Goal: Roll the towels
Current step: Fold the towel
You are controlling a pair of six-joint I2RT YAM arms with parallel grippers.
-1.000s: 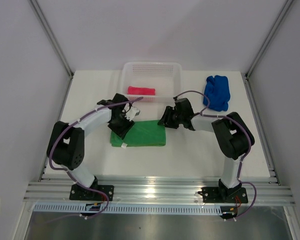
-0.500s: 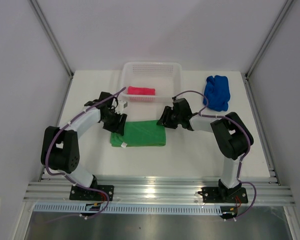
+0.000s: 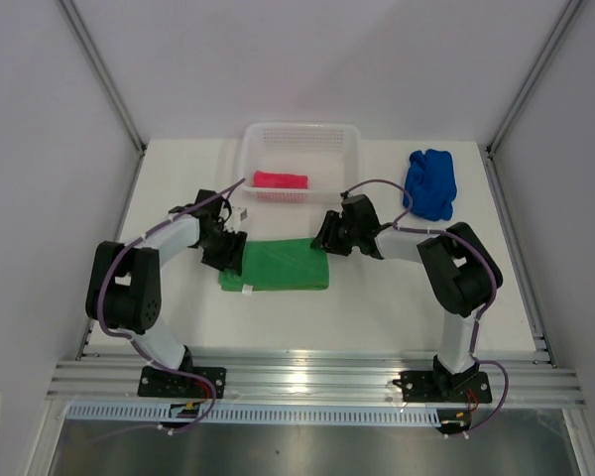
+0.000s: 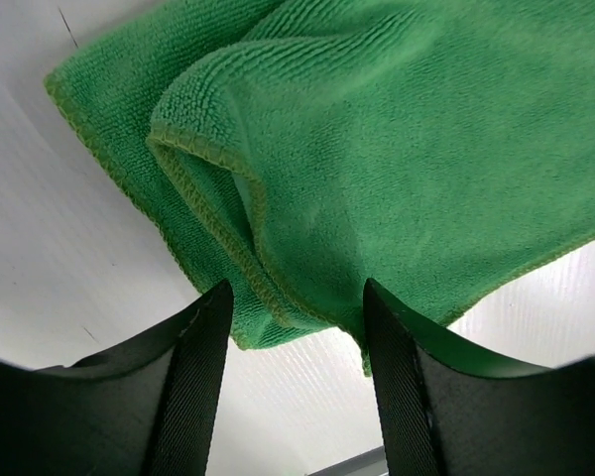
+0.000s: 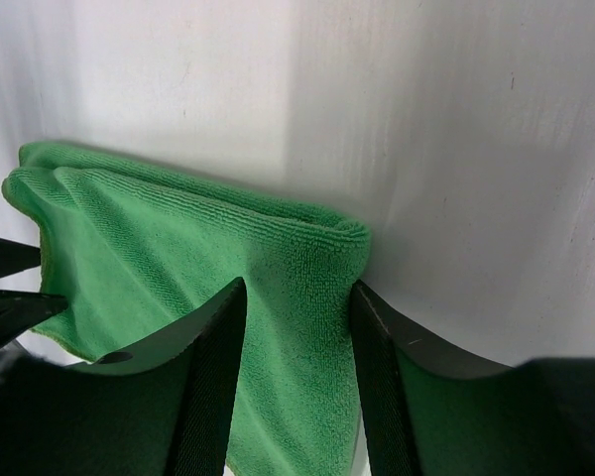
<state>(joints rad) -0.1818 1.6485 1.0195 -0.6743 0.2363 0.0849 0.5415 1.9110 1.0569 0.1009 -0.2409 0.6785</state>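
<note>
The green towel [image 3: 283, 266] lies folded into a flat rectangle in the middle of the table. My left gripper [image 3: 230, 250] sits low at its far left corner. In the left wrist view that gripper [image 4: 296, 302] is open, with the green towel's [image 4: 426, 129] hemmed corner just reaching between the tips and bare table behind. My right gripper [image 3: 327, 236] is at the far right corner. In the right wrist view it [image 5: 297, 297] stands open astride the green towel's [image 5: 178, 268] folded edge, the cloth flat and not pinched. The pink towel [image 3: 281, 180] lies rolled in the basket. At the far right sits the blue towel [image 3: 431, 183], crumpled.
The white mesh basket [image 3: 299, 130] stands at the back centre, just beyond both grippers. Grey walls and metal posts enclose the white table [image 3: 377, 307] on three sides. The arms' bases are bolted to the rail at the near edge.
My left gripper has shifted only slightly at the green towel's far left corner. The right gripper has barely moved. The towels lie as before.
</note>
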